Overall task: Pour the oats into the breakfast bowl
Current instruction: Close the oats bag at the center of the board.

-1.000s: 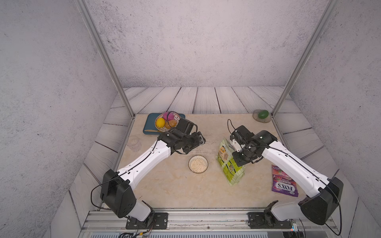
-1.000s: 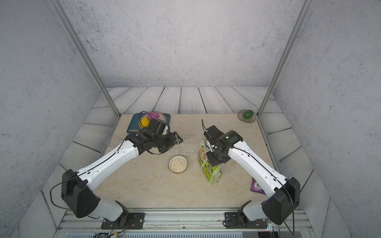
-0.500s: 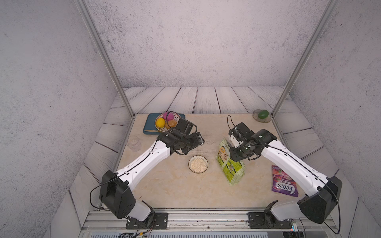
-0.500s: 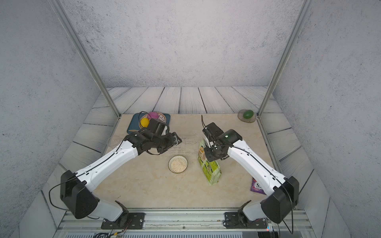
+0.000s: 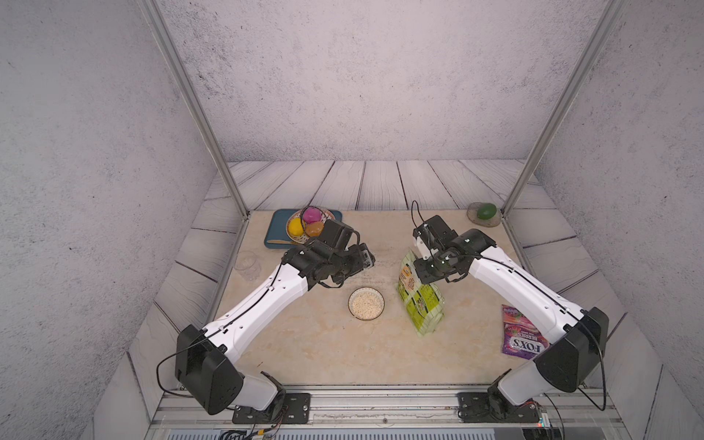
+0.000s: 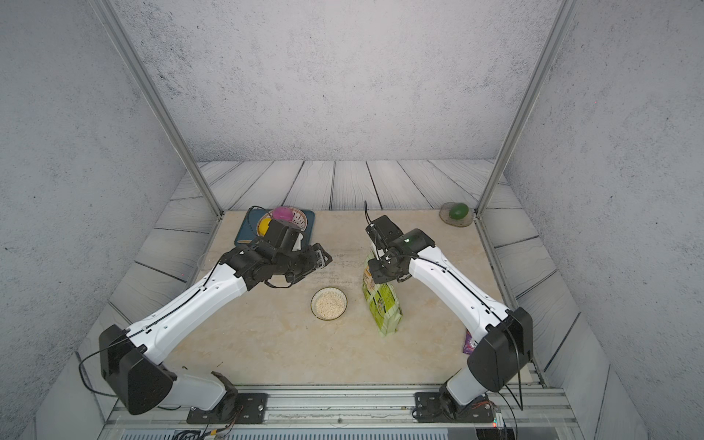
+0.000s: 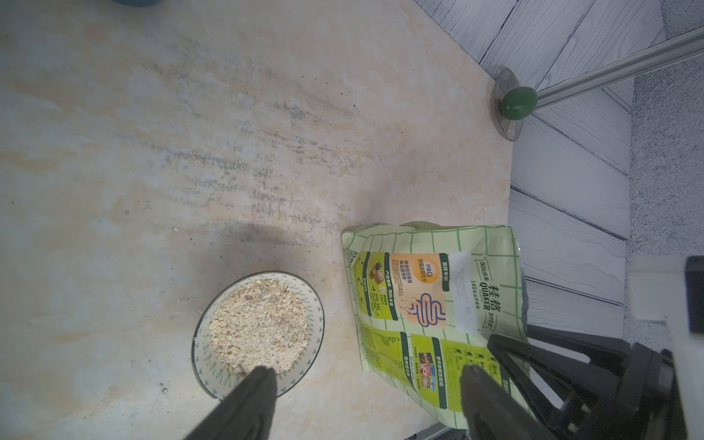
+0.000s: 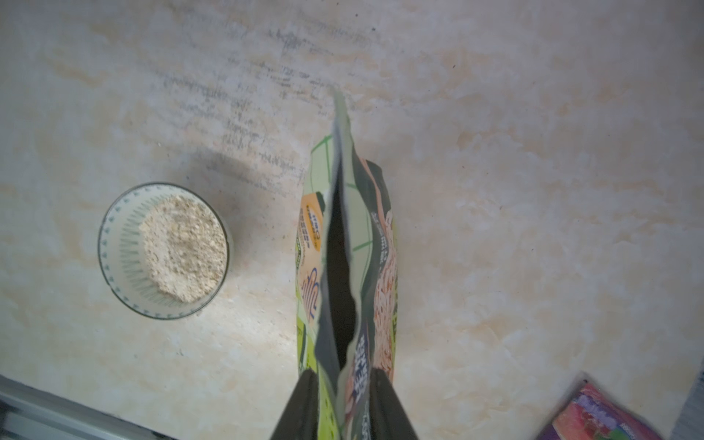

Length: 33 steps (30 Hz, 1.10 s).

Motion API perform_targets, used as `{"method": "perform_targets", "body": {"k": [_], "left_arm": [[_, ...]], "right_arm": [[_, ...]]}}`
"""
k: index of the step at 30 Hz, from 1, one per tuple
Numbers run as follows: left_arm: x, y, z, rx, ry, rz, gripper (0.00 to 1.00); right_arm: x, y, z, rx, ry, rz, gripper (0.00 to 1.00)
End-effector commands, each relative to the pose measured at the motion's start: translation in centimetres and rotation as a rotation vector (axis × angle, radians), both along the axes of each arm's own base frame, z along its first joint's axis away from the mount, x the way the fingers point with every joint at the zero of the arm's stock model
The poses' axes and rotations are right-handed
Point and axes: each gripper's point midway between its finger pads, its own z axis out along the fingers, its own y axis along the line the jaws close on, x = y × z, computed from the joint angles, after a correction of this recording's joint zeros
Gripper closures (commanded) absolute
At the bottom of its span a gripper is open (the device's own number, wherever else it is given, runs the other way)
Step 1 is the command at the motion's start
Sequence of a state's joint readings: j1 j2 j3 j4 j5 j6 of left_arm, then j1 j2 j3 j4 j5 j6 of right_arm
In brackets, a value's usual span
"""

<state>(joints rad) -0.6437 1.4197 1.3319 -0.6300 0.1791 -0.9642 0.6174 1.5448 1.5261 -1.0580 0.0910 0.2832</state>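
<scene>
So, the left gripper [image 7: 367,371] is seen spread wide, with nothing caught between its fingers [image 7: 251,400] and nothing touched. It's held up off the table [image 5: 324,343] near the breakfast bowl [image 8: 114,244]. In the left wrist view, the bowl and the lime-green pouch [image 5: 421,304] are both framed just past the fingertips.

The right gripper [image 8: 343,375] is a different story. Its jaws are only partly apart and set astride the pouch's top edge, one finger on each side. Whether the pads are actually pressed on the film can't be told from the right wrist view. The fingers look to be sitting just beside it rather than clamped, and the pouch's mouth is seen gaping as a dark slit.

The pouch is stood on the table on its own base, tilted a bit, just beside the bowl on the robot's right. The oats [image 8: 183,247] are already heaped in the bowl, with the pale mound pushed against one side and the line-patterned wall showing on the other. A few pale specks can be spotted on the table around it. The purple FOX'S bag [image 5: 524,339] is laid flat well apart from all this, near the right arm's base.
</scene>
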Motion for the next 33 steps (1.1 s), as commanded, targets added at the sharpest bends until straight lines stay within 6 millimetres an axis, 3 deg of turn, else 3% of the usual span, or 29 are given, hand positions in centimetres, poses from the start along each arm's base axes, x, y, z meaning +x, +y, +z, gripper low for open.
{"method": "perform_targets", "body": {"k": [1, 3, 5, 14, 16, 19, 20, 21, 22, 23, 28, 31, 32, 33], "left_arm": [[-0.4, 0.8, 0.0, 0.027, -0.011, -0.001, 0.18], [-0.4, 0.9, 0.0, 0.028, -0.013, 0.002, 0.18], [-0.4, 1.0, -0.1, 0.033, -0.014, 0.006, 0.18], [-0.6, 1.3, 0.2, 0.012, -0.039, 0.011, 0.17], [-0.7, 1.4, 0.4, 0.005, -0.050, 0.014, 0.16], [-0.8, 1.8, 0.3, 0.014, -0.052, 0.030, 0.15], [-0.7, 2.0, 0.3, 0.018, -0.052, 0.038, 0.15], [-0.7, 2.0, 0.4, 0.015, -0.054, 0.045, 0.15], [-0.6, 2.0, 0.4, 0.014, -0.054, 0.050, 0.15], [-0.5, 1.9, 0.6, 0.009, -0.056, 0.054, 0.15], [-0.4, 2.1, 1.2, 0.015, -0.071, 0.057, 0.15], [-0.5, 2.6, 1.4, 0.030, -0.085, 0.063, 0.15], [-0.5, 2.6, 1.4, 0.032, -0.086, 0.063, 0.14], [-0.6, 2.7, 1.4, 0.032, -0.088, 0.063, 0.14]], "right_arm": [[1.5, 0.2, -0.3, -0.018, -0.022, -0.014, 0.67], [2.0, 0.5, -0.8, -0.024, -0.020, -0.008, 0.76], [2.4, 0.9, -0.8, -0.017, -0.020, 0.003, 1.00], [2.6, 1.5, 1.1, 0.058, -0.075, -0.003, 0.99], [2.8, 1.6, 0.7, 0.051, -0.066, -0.011, 0.78], [3.6, 1.7, 0.0, 0.016, -0.056, -0.007, 0.70], [4.0, 1.8, -0.4, 0.004, -0.053, -0.003, 0.72], [4.4, 2.0, -0.6, -0.005, -0.054, 0.001, 0.80], [4.8, 2.1, -0.8, -0.010, -0.051, 0.005, 0.97], [5.1, 2.2, -0.8, -0.011, -0.051, 0.008, 1.00], [6.0, 2.2, 1.2, 0.027, -0.142, -0.020, 1.00], [6.1, 2.2, 1.5, 0.045, -0.144, -0.028, 1.00], [6.2, 2.1, 1.4, 0.052, -0.137, -0.036, 0.98], [6.3, 2.1, 1.4, 0.054, -0.135, -0.039, 0.91]]}}
